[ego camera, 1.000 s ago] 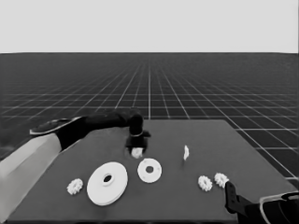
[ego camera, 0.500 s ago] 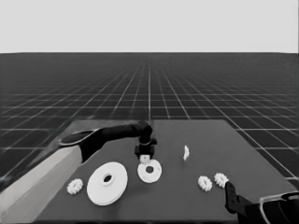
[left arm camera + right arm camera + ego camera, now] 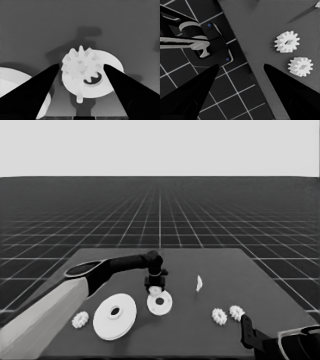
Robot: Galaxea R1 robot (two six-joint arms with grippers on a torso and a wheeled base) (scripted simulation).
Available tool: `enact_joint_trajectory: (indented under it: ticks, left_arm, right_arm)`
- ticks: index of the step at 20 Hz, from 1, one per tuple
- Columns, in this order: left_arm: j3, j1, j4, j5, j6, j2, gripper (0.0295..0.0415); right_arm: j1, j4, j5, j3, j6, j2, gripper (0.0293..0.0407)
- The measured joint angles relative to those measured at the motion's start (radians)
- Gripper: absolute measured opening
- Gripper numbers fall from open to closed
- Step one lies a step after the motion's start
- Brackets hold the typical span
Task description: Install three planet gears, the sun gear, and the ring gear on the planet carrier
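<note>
My left gripper [image 3: 156,284] has reached to the table's middle and is open around a planet gear [image 3: 156,291]. In the left wrist view this gear [image 3: 81,66] sits between the fingers, on the smaller round part, the planet carrier [image 3: 111,83], and off to one side of its centre hole. The carrier [image 3: 161,304] lies right of the larger round part, the ring gear [image 3: 115,316]. One gear [image 3: 80,320] lies left of the ring gear. Two more gears [image 3: 219,316] [image 3: 236,311] lie near my parked right gripper [image 3: 247,332], which is open.
A thin white piece [image 3: 199,283] lies right of the carrier. The right wrist view shows the two gears [image 3: 287,41] [image 3: 300,66] by the table's corner, with the floor grid and dark machinery [image 3: 210,47] past the edge. The ring gear's rim [image 3: 10,82] shows beside my left fingers.
My left gripper has carried the planet gear rightward and toward the front, from the table's left middle onto the planet carrier. The right arm has not moved.
</note>
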Motion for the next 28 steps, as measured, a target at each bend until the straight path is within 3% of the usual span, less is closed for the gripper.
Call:
enact_joint_trajectory:
  ticks: [6, 9, 16, 17, 18, 20, 26, 28]
  left_arm:
    - [0.000, 0.000, 0.000, 0.000, 0.000, 0.000, 0.0385]
    - [0.111, -0.113, -0.096, 0.062, -0.061, -0.037, 0.0385]
    - [0.121, -0.143, -0.124, 0.073, -0.066, -0.039, 0.0385]
    - [0.583, -0.126, -0.093, 0.097, -0.288, -0.316, 0.0385]
    - [0.910, -0.110, -0.081, 0.093, -0.261, -0.667, 0.0385]
    - [0.991, -0.094, -0.079, 0.044, -0.017, -0.984, 0.0385]
    - [0.946, -0.089, -0.094, 0.004, 0.169, -1.107, 0.0385]
    - [0.873, 0.074, 0.037, -0.097, 0.183, -1.069, 0.0385]
  right_arm:
    - [0.000, 0.000, 0.000, 0.000, 0.000, 0.000, 0.0385]
    - [0.000, 0.000, 0.000, 0.000, 0.000, 0.000, 0.0385]
    - [0.000, 0.000, 0.000, 0.000, 0.000, 0.000, 0.0385]
    - [0.000, 0.000, 0.000, 0.000, 0.000, 0.000, 0.0385]
    - [0.000, 0.000, 0.000, 0.000, 0.000, 0.000, 0.0385]
    - [0.000, 0.000, 0.000, 0.000, 0.000, 0.000, 0.0385]
    - [0.000, 0.000, 0.000, 0.000, 0.000, 0.000, 0.0385]
    - [0.000, 0.000, 0.000, 0.000, 0.000, 0.000, 0.0385]
